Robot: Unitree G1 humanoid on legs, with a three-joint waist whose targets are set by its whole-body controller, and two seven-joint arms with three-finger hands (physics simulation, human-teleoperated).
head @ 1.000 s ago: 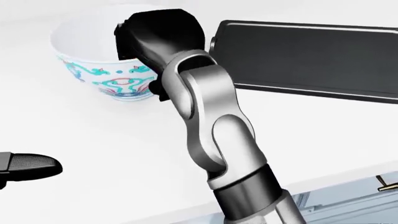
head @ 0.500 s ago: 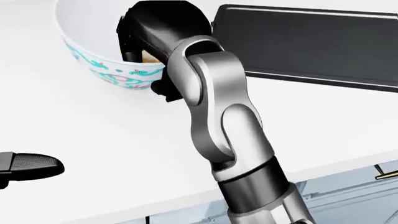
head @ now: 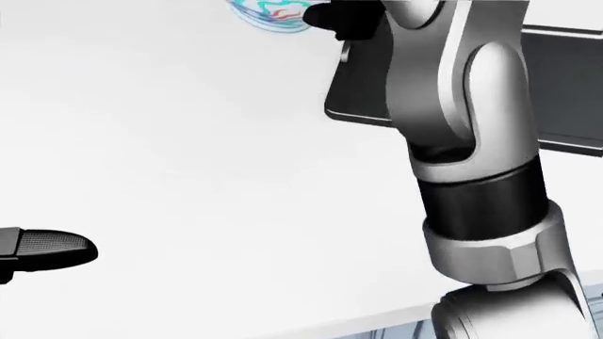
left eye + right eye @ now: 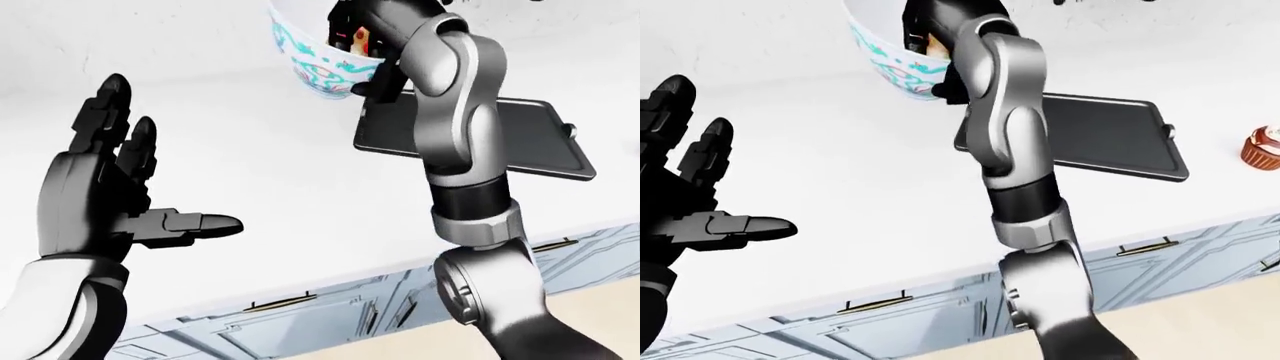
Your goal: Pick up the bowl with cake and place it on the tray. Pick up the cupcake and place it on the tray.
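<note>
Left-eye view shows the right robot hand (image 4: 362, 34) gripping the bowl (image 4: 315, 56) by its rim, black fingers (image 4: 345, 22) hooked over the edge and into the inside, where a small piece of cake (image 4: 361, 39) shows between them. White with turquoise and red patterning, the bowl is tilted and held clear above the white bench (image 4: 280, 195), its top cut off by the upper edge of the view. Just right of the bowl and partly hidden by the silver right forearm (image 4: 455, 112), the dark rectangular tray (image 4: 540, 142) lies flat on the bench near its far side, with its handle toward the right. Right-eye view places the cupcake (image 4: 1266, 147), in a red wrapper with pale frosting, on the bench toward its right end, well apart from the tray and only partly in view at the picture's right edge. At the left of both eye views the left robot hand (image 4: 105, 187) hangs over the near left part of the bench with all three fingers spread wide and nothing between them, thumb pointing right. Head view catches the underside of the bowl at its top edge, the tray's near left corner, much of the right arm and a fingertip of the left hand. Pale blue drawers (image 4: 890, 315) with brass handles run below the bench's near edge.
</note>
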